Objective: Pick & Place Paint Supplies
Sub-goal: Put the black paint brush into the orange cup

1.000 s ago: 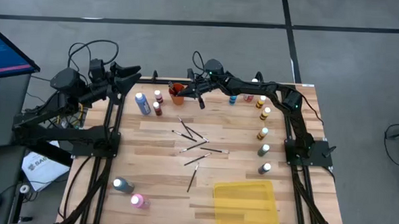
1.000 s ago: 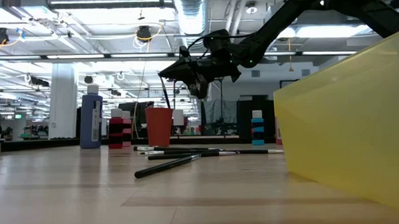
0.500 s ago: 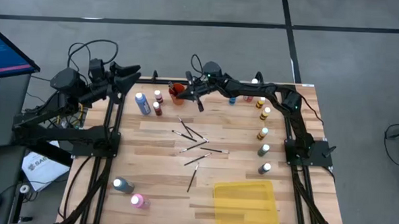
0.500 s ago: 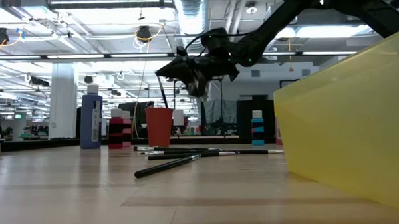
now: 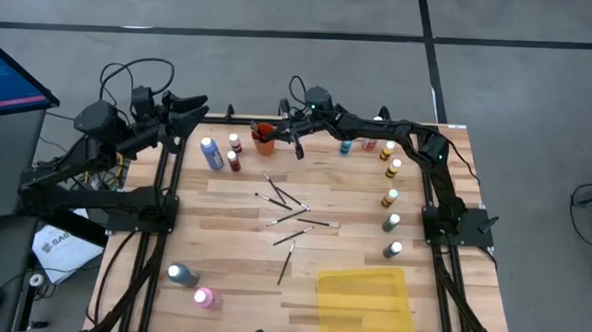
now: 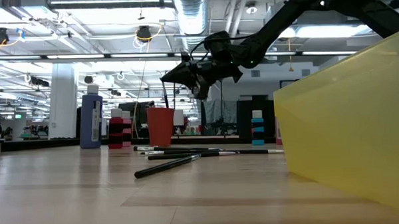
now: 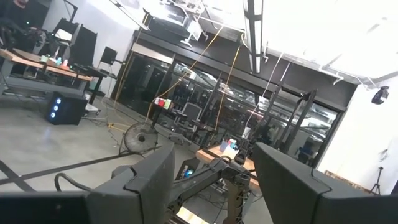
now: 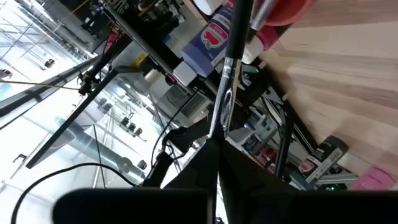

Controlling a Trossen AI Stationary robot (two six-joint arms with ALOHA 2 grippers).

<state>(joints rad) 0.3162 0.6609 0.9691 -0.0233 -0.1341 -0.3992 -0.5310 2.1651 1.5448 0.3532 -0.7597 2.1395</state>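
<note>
A: Where is the right claw (image 5: 282, 135)?
B: Above the far edge of the surface (image 5: 233, 243), just beside the orange cup (image 5: 264, 134). It is clamped tight on a brush (image 8: 229, 81), which sticks out past its fingertips toward the cup.

A: And the left claw (image 5: 200, 109)?
B: Parked off the far left corner, fingers (image 7: 144, 180) spread wide with nothing between them.

A: The rest of the brushes (image 5: 292, 214)?
B: Some in the cup, the others loose in a scatter mid-surface.

A: Bottles?
B: A big blue bottle (image 5: 210, 152) and two small ones stand left of the cup; a row of bottles (image 5: 391, 197) runs down the right side; two more bottles (image 5: 191, 285) sit near left. The yellow tray (image 5: 364, 302) lies at the near edge.
</note>
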